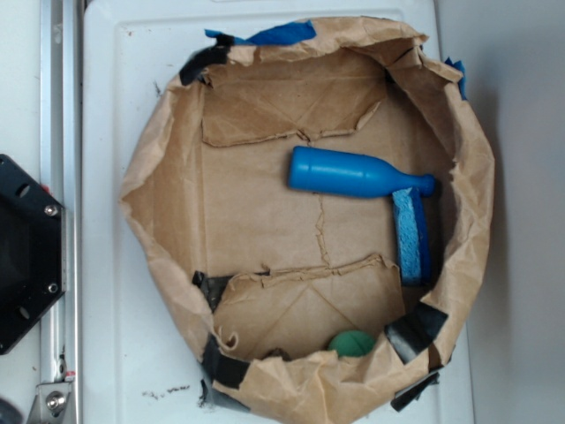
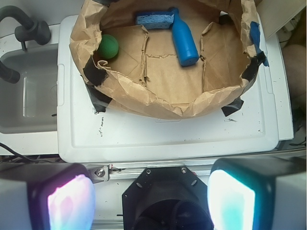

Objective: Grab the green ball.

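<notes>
The green ball (image 1: pixel 352 344) is small and dark green and lies inside the brown paper-bag basin (image 1: pixel 159 230), against its near wall in the exterior view. In the wrist view the green ball (image 2: pixel 108 46) rests at the basin's left wall (image 2: pixel 158 103). My gripper (image 2: pixel 151 199) is open, its two pads (image 2: pixel 71 203) far apart at the bottom of the wrist view with nothing between them. It hangs high above the black robot base (image 2: pixel 168 196), well away from the ball. The exterior view does not show the gripper.
A blue bottle (image 1: pixel 353 173) lies on its side in the basin, with a flat blue sponge (image 1: pixel 410 234) beside its neck. The basin sits on a white lid (image 2: pixel 168 134). A grey sink (image 2: pixel 29 91) with a black faucet (image 2: pixel 29 28) lies left of the lid.
</notes>
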Robot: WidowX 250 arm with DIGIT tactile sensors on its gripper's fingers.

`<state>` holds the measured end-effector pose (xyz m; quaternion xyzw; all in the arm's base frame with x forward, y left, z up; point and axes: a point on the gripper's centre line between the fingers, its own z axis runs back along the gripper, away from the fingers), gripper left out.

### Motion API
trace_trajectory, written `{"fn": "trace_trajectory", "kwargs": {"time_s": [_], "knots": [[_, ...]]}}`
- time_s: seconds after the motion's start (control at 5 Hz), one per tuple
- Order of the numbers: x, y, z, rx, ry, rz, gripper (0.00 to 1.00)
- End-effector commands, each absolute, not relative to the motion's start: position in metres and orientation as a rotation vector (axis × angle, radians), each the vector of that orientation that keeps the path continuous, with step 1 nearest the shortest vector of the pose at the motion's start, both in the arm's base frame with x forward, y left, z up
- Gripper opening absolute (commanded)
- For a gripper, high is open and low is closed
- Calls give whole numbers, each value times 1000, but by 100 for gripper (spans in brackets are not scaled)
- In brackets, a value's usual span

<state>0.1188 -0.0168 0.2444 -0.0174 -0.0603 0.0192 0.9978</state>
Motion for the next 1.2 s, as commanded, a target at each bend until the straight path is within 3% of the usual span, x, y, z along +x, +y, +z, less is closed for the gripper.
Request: {"fn": "trace_trajectory", "kwargs": {"time_s": [0.0, 0.2, 0.4, 0.6, 0.8, 1.0], "knots": [[119, -17, 244, -35, -121, 38, 100], [169, -32, 244, -24, -143, 100, 100], [202, -37, 241, 0, -161, 97, 100], [225, -37, 233, -30, -175, -45, 100], [236, -23, 215, -164, -173, -285, 100], [236, -23, 215, -164, -173, -285, 100]]}}
